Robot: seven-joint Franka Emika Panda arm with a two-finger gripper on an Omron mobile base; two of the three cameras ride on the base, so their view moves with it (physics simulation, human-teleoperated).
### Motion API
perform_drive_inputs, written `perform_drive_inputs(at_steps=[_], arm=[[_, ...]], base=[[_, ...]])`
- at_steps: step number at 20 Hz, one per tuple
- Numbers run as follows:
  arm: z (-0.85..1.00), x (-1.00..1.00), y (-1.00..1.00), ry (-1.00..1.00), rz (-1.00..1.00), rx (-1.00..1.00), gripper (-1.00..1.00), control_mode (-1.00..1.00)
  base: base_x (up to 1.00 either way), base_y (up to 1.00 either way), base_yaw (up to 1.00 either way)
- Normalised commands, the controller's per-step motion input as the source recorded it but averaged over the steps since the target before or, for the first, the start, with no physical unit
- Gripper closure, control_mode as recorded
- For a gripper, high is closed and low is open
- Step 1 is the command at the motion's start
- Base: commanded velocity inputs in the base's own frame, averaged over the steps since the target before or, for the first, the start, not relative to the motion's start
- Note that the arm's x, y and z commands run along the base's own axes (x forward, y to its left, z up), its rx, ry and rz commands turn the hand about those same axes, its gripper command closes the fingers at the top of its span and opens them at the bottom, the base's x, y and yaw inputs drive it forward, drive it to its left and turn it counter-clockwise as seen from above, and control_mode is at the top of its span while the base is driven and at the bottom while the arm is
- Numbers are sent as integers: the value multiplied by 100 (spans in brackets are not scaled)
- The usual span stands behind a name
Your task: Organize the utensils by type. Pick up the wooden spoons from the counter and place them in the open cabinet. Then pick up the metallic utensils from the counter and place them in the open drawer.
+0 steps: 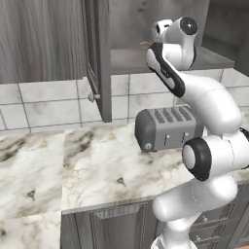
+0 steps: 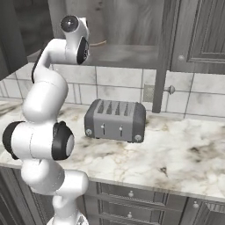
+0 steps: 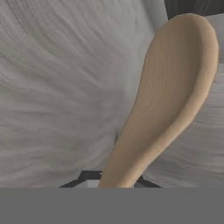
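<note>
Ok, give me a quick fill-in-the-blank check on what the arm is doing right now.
1. The gripper is shut on a ____ spoon.
2. The arm reaches up into the open ____, above the counter.
3. The grey appliance standing on the counter is a ____.
4. The open cabinet's door carries a small round ____.

Missing words: wooden; cabinet; toaster; knob

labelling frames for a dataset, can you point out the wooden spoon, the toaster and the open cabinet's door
wooden spoon [image 3: 175, 83]: hand view, middle of its oval bowl.
toaster [image 2: 115, 126]: right base view, front face below the slots.
open cabinet's door [image 1: 99, 58]: left base view, its edge, above the knob.
</note>
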Motion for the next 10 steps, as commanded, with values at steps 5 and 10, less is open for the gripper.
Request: perform_drive_inputs(at_steps=[5,10], arm=[[0,73,30,8,15,0,100,-100],[-4,52,44,0,11,-1,100,-100]], base=[[0,0,0],[0,0,0]])
